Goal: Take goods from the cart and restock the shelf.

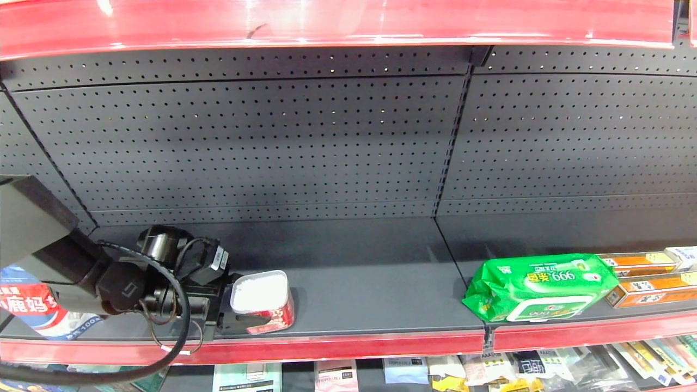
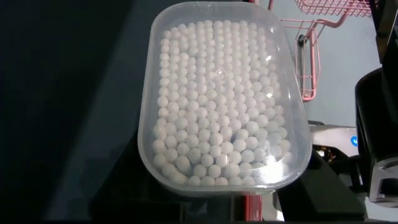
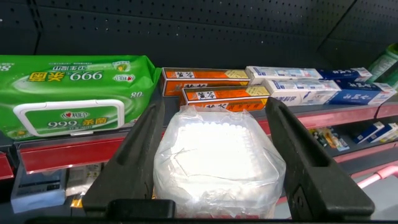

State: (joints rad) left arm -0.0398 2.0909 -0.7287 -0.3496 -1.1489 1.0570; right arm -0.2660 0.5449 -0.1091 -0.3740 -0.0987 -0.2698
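Left gripper (image 1: 248, 318) clamps the bead tub (image 1: 260, 294), which stands on the shelf (image 1: 370, 305). Right gripper (image 3: 214, 115) squeezes a clear pack (image 3: 214, 168) near green wipes (image 3: 68, 93).

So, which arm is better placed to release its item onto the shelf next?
Left. The left tool holds the bead container low over the shelf board, probably touching it. The right tool holds a clear pack, seemingly out before the shelf's red front edge.

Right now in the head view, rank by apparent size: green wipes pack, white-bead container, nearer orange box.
Green wipes pack
White-bead container
Nearer orange box, though the picture's edge cuts it, so unsure.
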